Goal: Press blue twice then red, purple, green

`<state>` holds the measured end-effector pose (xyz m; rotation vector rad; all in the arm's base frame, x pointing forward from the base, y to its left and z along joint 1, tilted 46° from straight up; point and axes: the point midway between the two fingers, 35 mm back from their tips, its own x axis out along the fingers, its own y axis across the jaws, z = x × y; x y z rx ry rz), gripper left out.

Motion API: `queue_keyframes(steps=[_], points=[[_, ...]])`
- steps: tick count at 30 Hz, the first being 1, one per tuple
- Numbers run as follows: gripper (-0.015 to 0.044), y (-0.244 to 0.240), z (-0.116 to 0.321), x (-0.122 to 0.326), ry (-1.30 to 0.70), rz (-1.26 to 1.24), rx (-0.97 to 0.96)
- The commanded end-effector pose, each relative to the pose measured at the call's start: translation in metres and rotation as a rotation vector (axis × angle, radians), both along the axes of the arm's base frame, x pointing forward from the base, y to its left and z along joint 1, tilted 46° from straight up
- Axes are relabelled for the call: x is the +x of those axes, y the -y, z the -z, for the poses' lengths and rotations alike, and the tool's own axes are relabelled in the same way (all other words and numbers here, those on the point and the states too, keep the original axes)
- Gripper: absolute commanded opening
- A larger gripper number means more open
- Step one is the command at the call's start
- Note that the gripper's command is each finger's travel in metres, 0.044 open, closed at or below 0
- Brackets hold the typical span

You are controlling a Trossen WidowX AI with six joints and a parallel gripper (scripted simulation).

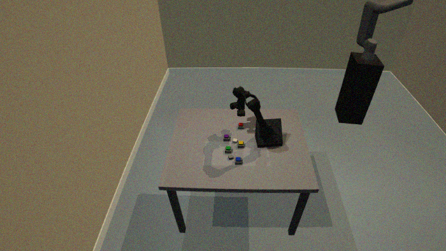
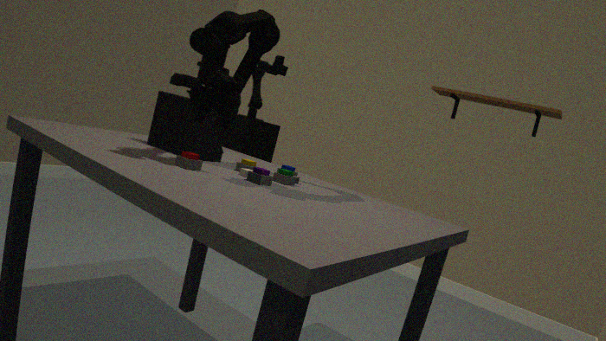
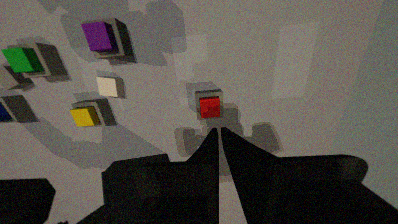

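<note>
My gripper (image 3: 218,131) is shut with nothing between its fingertips. It hangs well above the table, over the area of the red button (image 1: 241,125) (image 2: 190,156) (image 3: 209,107). The red button stands up on its grey base, untouched. The purple button (image 1: 226,136) (image 2: 261,171) (image 3: 99,36) and the green button (image 1: 228,148) (image 2: 286,171) (image 3: 22,59) stand to the left in the wrist view. The blue button (image 1: 238,159) (image 2: 288,167) (image 3: 3,112) is partly cut off at the wrist view's left edge. All these caps stand raised.
A yellow button (image 1: 241,143) (image 2: 248,162) (image 3: 85,117) stands among the others. A white block (image 1: 235,140) (image 3: 108,86) lies between the purple and yellow buttons. A greyish block (image 1: 230,157) (image 3: 7,77) lies between the green and blue buttons.
</note>
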<state>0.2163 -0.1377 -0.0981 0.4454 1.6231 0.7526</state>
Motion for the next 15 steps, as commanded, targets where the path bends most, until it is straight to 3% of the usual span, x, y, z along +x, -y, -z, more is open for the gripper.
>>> queue_keyframes(steps=[1,6,15], points=[[0.002,0.002,-0.008,0.002,-0.006,-0.009,0.005],[0.002,-0.047,-0.048,0.053,-0.001,-0.004,-0.008],[0.002,-0.132,-0.104,0.095,-0.004,-0.01,0.02]])
